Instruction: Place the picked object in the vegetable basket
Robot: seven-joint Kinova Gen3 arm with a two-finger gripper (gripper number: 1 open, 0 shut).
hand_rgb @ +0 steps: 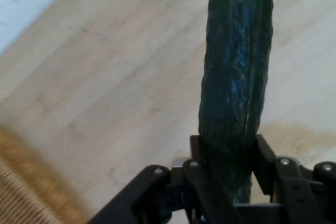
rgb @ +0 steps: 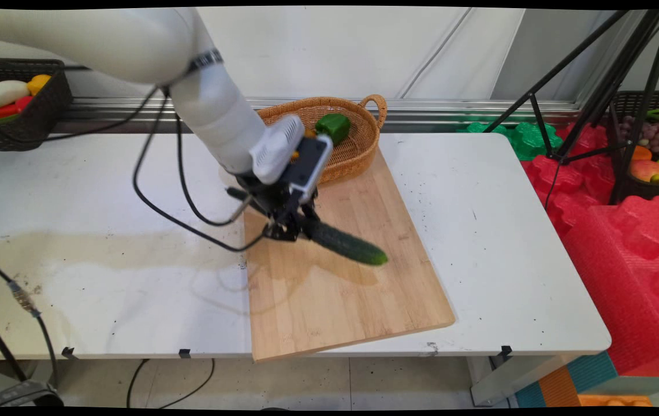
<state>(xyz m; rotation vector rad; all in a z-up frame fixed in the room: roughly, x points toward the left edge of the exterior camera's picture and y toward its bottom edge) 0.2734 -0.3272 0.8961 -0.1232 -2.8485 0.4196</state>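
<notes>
My gripper [rgb: 299, 226] is shut around the middle of a long dark green cucumber [rgb: 345, 243], which sticks out to the lower right and hangs just above the wooden cutting board [rgb: 358, 300]. In the hand view the cucumber [hand_rgb: 236, 77] runs straight up from between the fingers [hand_rgb: 195, 153], with the board [hand_rgb: 115, 93] beneath it. A wicker basket [rgb: 358, 147] stands behind the gripper at the board's far end, and a green bell pepper [rgb: 333, 126] lies in it. The basket's edge [hand_rgb: 21, 192] shows at the lower left of the hand view.
Black cables [rgb: 162, 190] hang from the arm over the white table [rgb: 508, 231]. A dark basket of toy vegetables [rgb: 14, 107] sits at the far left. A tripod [rgb: 595, 86], red foam [rgb: 624, 231] and a fruit basket [rgb: 652, 150] are off the table's right side.
</notes>
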